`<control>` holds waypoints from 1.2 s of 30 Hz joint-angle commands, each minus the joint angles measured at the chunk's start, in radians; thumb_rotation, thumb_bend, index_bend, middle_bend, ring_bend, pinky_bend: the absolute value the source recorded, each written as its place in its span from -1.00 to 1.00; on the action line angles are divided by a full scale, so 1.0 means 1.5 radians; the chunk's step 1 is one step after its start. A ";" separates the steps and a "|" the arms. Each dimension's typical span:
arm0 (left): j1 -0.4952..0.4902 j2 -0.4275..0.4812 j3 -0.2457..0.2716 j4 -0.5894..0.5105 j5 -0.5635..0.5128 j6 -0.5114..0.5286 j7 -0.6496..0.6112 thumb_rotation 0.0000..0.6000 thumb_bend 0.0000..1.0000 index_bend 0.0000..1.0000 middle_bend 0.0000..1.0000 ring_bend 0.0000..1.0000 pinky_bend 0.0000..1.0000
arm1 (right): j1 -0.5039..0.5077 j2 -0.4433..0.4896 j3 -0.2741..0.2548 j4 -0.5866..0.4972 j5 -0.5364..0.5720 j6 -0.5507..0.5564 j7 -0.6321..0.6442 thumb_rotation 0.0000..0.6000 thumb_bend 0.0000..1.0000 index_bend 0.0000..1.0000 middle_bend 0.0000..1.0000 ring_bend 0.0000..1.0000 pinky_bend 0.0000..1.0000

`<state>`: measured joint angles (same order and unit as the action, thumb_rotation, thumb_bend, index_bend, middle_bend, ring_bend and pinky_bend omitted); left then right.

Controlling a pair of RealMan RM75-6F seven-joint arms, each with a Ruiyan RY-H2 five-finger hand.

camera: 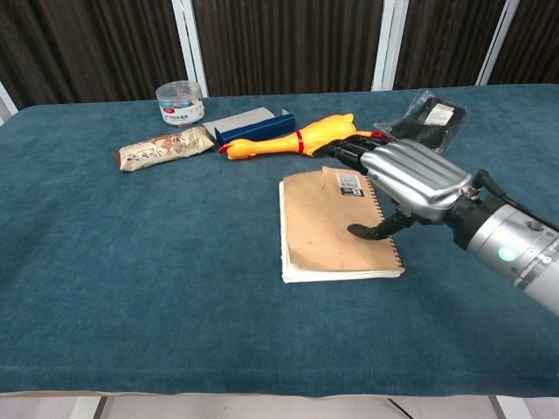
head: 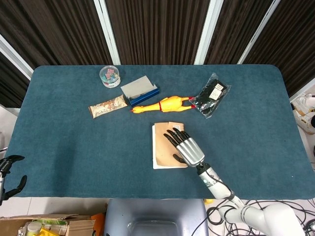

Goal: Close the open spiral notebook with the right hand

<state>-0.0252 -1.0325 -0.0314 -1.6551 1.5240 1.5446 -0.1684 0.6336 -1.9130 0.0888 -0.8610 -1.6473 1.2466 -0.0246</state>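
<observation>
At the far left of the head view, the left hand (head: 9,177) shows only as dark curled fingers at the frame edge over the table's near left corner, cut off so that whether it grips anything cannot be told; the chest view does not show it at all. Along the far side of the blue cloth, going rightward, sit a small clear tub (head: 110,76) with coloured bits inside that are too small to identify, a snack packet (head: 107,106) whose print is unreadable, a grey-lidded blue box (head: 140,90), a yellow rubber chicken (head: 162,104) lying on its side, and a black plastic pouch (head: 211,94) with a white label. In the chest view the pouch is partly hidden behind the right hand. The spiral notebook (camera: 332,229) lies near the middle of the table, in front of the chicken, with its brown cover down over the white pages and its wire binding along the right edge. The head view hides most of that binding under the right hand (head: 186,147), while the chest view shows the coils clearly. The right hand lies over the notebook's right side with fingers stretched out and apart, clasping nothing; the chest view shows its thumb tip reaching down to the cover, though actual contact is hard to judge. The right forearm runs off the lower right edge in both views.
</observation>
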 commanded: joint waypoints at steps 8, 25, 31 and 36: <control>-0.001 0.002 -0.001 0.005 -0.002 -0.001 -0.014 1.00 -0.24 -0.37 -0.43 -0.48 -0.04 | 0.035 -0.115 -0.013 0.198 0.013 -0.047 0.114 1.00 -0.64 -0.75 -0.80 -0.88 -0.49; -0.002 0.004 0.001 0.005 0.000 -0.004 -0.015 1.00 -0.24 -0.37 -0.42 -0.48 -0.04 | 0.034 -0.128 -0.025 0.256 0.013 -0.009 0.166 1.00 -0.64 -0.74 -0.80 -0.88 -0.49; -0.003 0.000 -0.001 0.002 -0.004 -0.005 0.000 1.00 -0.25 -0.37 -0.40 -0.46 -0.04 | -0.028 0.034 -0.032 0.092 -0.005 0.137 0.151 1.00 -0.64 -0.71 -0.80 -0.88 -0.49; -0.005 -0.005 -0.002 -0.001 -0.008 -0.009 0.017 1.00 -0.25 -0.37 -0.40 -0.46 -0.04 | -0.098 0.197 -0.054 -0.135 -0.003 0.191 0.058 1.00 -0.64 -0.54 -0.80 -0.88 -0.49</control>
<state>-0.0314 -1.0384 -0.0341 -1.6558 1.5136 1.5326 -0.1451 0.5937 -1.8443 0.0383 -0.7817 -1.6437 1.4353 0.1763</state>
